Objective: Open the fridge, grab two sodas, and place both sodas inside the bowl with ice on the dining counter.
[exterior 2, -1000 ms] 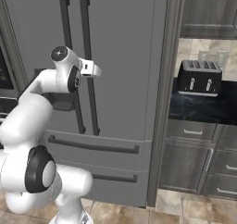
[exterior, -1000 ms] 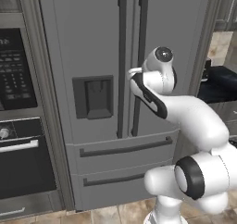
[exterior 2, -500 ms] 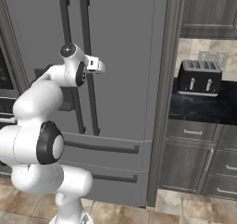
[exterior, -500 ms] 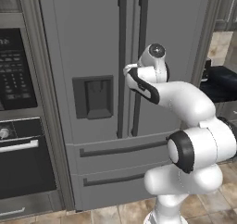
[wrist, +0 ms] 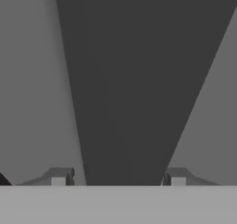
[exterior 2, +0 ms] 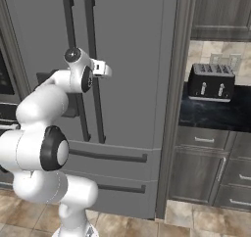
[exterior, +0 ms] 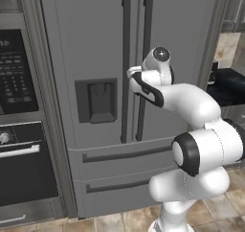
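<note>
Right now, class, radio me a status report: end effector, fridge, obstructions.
End effector straddling right door handle, fingers either side, grip unconfirmed. Fridge doors shut. No obstruction seen at handle.

Matte mid-grey French-door fridge with near-black vertical bar handles; one dark handle runs between the pincer's grey fingertips. Left of the pincer, a charcoal dispenser recess and a black wall oven with silver trim. Right of it, a black four-slot toaster on a black white-veined counter, dark grey cabinets
</note>
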